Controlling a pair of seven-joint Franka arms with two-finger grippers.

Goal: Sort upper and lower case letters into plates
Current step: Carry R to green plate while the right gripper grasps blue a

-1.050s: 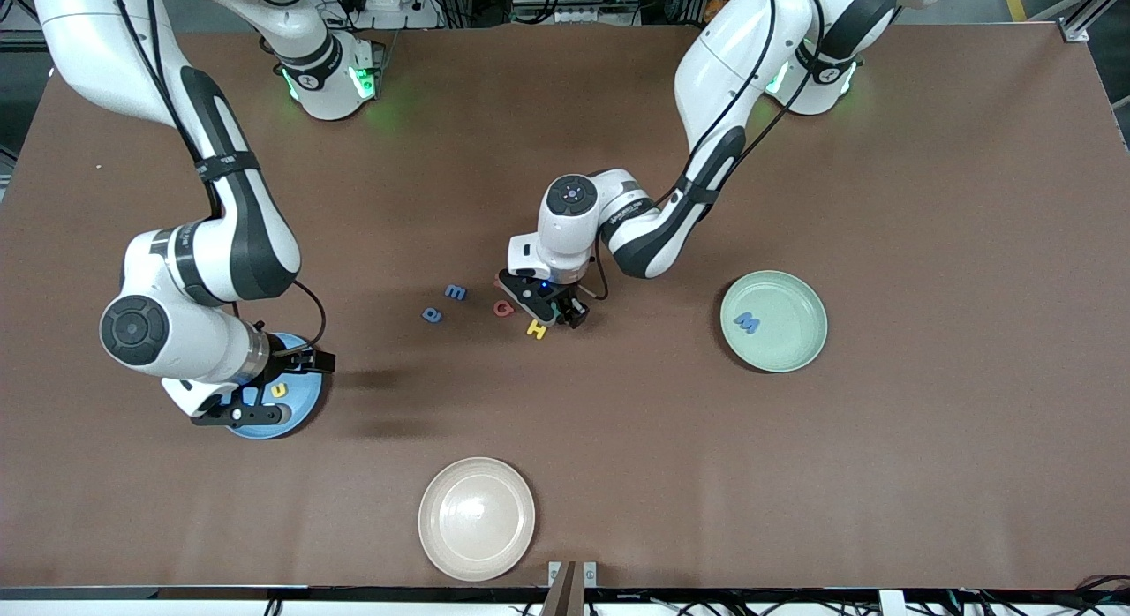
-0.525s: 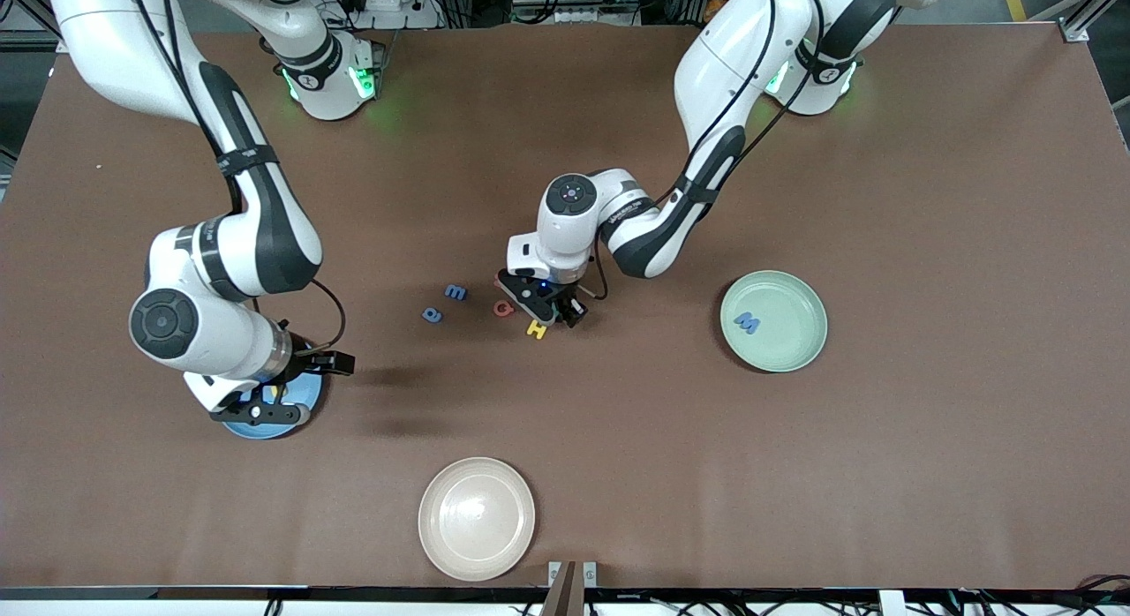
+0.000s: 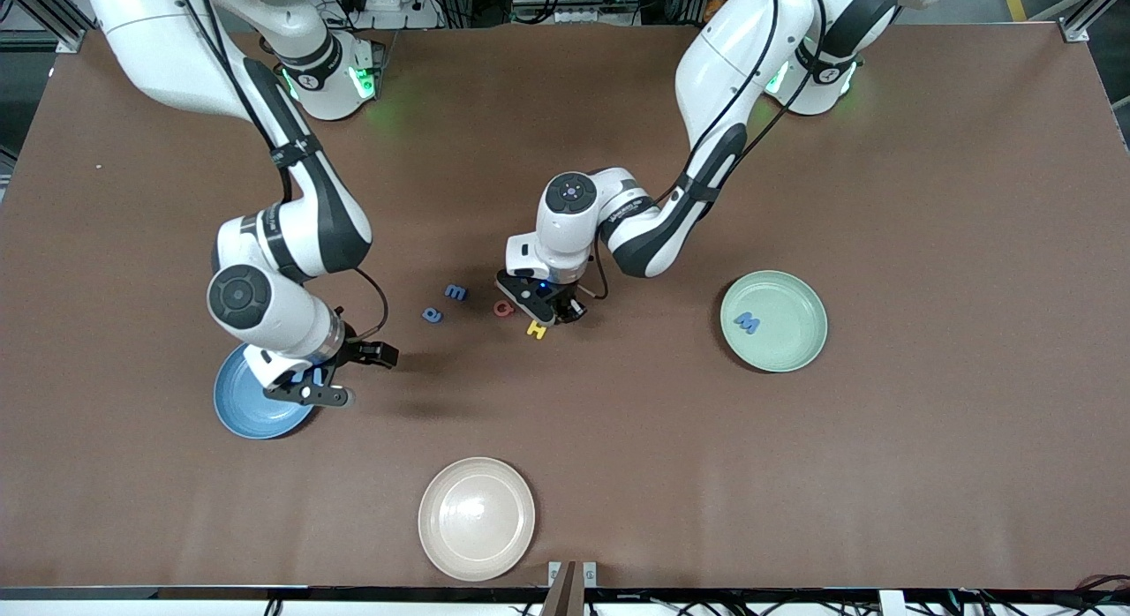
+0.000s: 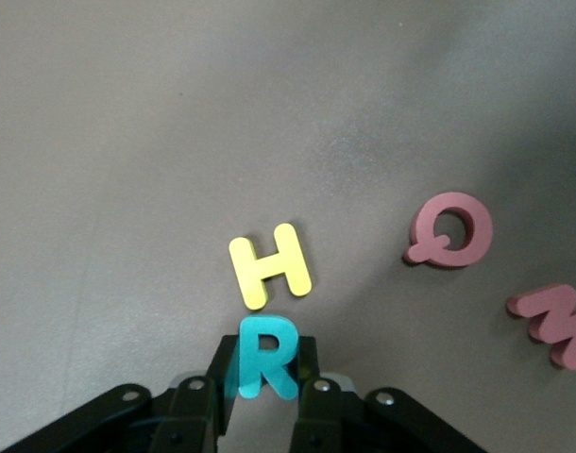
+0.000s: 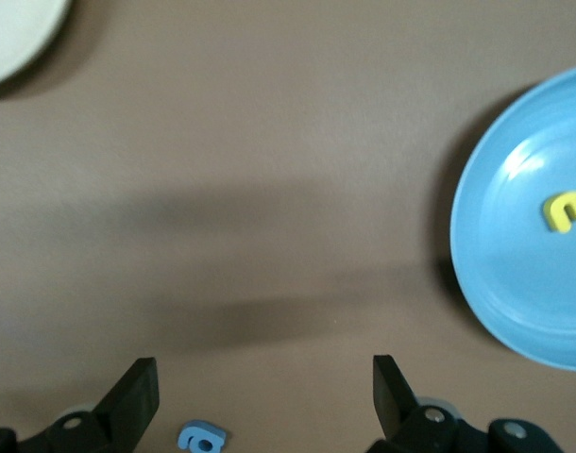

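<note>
Surface: brown table, cream plate nearest the camera, unused.
Done: blue plate held yellow u; green plate held blue M.
Right gripper: fingers spread wide, empty, over table just beside blue plate.
Left gripper: fingers clamped on teal R.
Left: yellow H just ahead of fingertips; red Q, blue m, blue a unsorted.
</note>
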